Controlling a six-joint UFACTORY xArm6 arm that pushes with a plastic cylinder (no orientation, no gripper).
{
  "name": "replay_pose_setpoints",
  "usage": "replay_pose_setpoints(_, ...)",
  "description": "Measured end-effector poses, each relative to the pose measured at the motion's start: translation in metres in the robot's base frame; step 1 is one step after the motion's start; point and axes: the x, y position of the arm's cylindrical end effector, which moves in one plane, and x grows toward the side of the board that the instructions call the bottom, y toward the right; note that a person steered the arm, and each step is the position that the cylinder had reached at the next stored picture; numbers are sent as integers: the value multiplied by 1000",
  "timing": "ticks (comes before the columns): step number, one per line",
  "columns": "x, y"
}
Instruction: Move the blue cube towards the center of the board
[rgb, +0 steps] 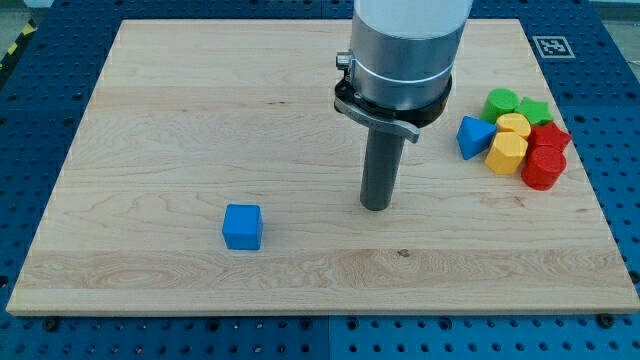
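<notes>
The blue cube (242, 227) sits on the wooden board (180, 120) toward the view's lower left. My tip (376, 207) rests on the board right of the cube, well apart from it, about a fifth of the view's width away. The arm's grey body rises above the rod at the view's top centre.
A cluster of blocks lies at the view's right edge of the board: a blue triangular block (472, 136), two green blocks (501, 101) (535, 109), two yellow blocks (513, 124) (506, 153) and two red blocks (549, 136) (543, 168). A marker tag (551, 45) sits at the top right corner.
</notes>
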Motion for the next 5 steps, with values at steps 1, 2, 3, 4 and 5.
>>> replay_pose_setpoints(1, 38, 0)
replay_pose_setpoints(2, 78, -3)
replay_pose_setpoints(3, 98, -30)
replay_pose_setpoints(4, 98, -78)
replay_pose_setpoints(5, 94, -131)
